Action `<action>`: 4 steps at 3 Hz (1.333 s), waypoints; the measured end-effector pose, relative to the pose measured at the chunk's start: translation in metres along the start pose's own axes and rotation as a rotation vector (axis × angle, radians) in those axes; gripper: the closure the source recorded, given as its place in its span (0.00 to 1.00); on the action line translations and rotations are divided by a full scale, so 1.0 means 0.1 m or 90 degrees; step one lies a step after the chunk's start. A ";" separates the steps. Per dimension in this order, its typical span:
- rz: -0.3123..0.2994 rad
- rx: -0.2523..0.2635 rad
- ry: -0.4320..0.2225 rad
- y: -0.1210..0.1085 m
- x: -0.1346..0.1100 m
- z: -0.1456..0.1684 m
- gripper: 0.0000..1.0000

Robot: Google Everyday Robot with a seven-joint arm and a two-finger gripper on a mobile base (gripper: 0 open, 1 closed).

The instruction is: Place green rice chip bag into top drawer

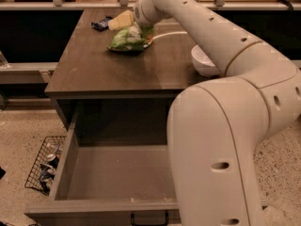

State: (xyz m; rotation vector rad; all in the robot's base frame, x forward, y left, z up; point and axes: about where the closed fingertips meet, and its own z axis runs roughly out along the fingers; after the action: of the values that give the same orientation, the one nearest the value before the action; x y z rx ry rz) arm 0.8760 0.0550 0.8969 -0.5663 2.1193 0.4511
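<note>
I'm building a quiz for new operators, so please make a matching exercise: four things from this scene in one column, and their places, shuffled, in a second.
Things: 1 green rice chip bag; 2 top drawer; 3 white bowl; 4 gripper.
Places: A pulled open, below the tabletop; B right at the bag; C lying on the far part of the tabletop; D at the right edge of the tabletop, partly behind the arm.
Pairs: 1-C; 2-A; 3-D; 4-B.
</note>
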 end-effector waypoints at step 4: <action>0.002 0.045 0.090 -0.14 0.43 0.28 0.00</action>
State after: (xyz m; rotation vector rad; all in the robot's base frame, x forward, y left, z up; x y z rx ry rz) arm 0.8798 0.0474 0.8441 -0.5688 2.2618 0.3453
